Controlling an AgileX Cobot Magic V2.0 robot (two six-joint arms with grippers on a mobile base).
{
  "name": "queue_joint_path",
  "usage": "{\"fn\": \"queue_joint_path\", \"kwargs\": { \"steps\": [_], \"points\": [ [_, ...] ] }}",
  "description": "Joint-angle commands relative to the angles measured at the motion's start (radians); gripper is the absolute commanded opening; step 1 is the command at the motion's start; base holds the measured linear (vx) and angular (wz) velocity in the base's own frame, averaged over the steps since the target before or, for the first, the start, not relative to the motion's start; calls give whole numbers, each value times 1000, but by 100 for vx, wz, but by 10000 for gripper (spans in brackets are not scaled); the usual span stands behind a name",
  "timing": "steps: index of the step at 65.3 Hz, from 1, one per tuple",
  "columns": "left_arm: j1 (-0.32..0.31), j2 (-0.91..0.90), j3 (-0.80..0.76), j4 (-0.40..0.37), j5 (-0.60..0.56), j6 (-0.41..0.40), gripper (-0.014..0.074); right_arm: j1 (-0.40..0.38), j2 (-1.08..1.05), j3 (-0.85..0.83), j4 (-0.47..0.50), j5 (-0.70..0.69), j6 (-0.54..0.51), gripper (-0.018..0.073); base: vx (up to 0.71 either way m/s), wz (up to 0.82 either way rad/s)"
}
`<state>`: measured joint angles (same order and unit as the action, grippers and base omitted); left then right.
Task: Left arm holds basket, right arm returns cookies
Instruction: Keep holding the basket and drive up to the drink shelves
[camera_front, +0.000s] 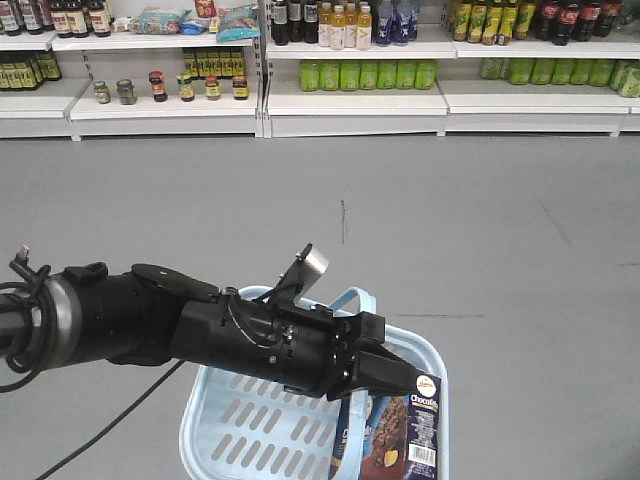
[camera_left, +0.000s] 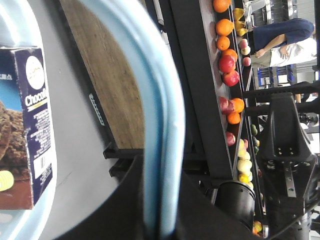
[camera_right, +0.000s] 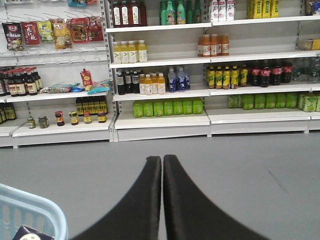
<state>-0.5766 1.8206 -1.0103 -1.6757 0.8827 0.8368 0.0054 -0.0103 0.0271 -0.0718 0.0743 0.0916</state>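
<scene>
The left claw (camera_front: 395, 378) is clamped on the loop handle (camera_left: 162, 125) of the basket (camera_front: 240, 415), and the cookies (camera_front: 410, 440) stand upright inside against its right-hand wall. The right claw (camera_right: 162, 165) is pinched shut and empty, aimed at the shelves (camera_right: 160, 120). It should spread wide first, then come down over the box's narrow top while the left arm keeps the basket level.

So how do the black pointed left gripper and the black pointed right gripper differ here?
The left gripper is shut on the loop handle of the light blue slotted plastic basket; the right gripper is shut on nothing. The left gripper sits over the basket; the right gripper faces white store shelves, basket beside it. Both are black, pointed and closed.
</scene>
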Motion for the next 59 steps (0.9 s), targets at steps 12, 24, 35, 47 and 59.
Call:
{"fn": "queue_joint_path", "kwargs": {
  "steps": [12, 24, 35, 47, 59],
  "points": [
    [0, -52, -28, -100, 63, 5, -7, -4, -12, 4, -9, -74, 0, -8, 33, -2],
    [0, -52, -28, -100, 63, 5, -7, -4, -12, 4, -9, -74, 0, -8, 32, -3],
    [0, -52, -28, -100, 63, 5, -7, -4, -12, 4, -9, -74, 0, -8, 32, -3],
    [0, -52, -28, -100, 63, 5, -7, -4, -12, 4, -9, -74, 0, -8, 31, -2],
    [0, -52, -28, -100, 63, 5, -7, -4, -12, 4, -9, -74, 0, -8, 31, -1]
  ]
}}
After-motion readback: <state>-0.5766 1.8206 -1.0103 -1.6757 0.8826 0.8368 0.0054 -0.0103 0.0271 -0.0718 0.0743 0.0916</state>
